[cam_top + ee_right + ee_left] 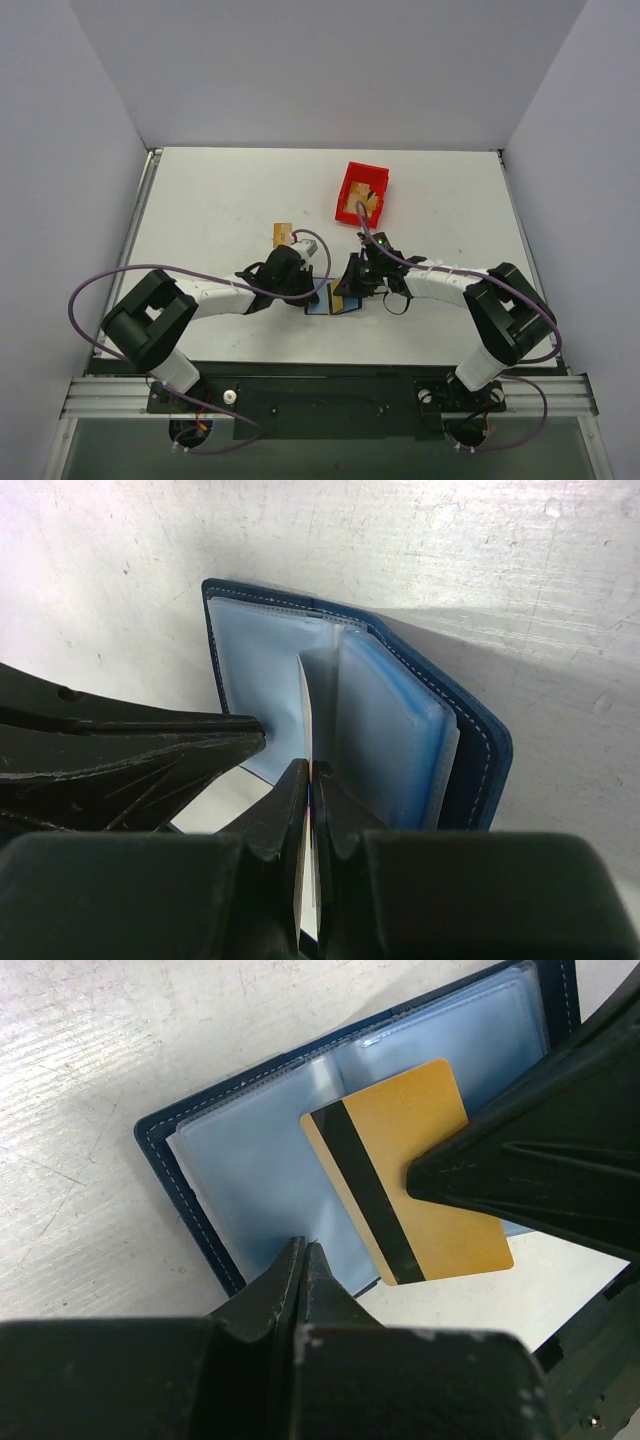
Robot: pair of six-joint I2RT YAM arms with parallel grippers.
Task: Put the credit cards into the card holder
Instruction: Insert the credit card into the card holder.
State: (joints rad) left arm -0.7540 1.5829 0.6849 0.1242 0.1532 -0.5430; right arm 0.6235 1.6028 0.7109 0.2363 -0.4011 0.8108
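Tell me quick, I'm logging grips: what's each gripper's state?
Left gripper: shut, apparently pinching the edge of the card holder.
Right gripper: shut on the striped credit card.

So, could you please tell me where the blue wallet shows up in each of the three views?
Top external: the wallet lies open, low centre of the picture.
Left wrist: centre and left, with a gold card across it.
Right wrist: centre and right, open.
Shared landmark: the white table under it.
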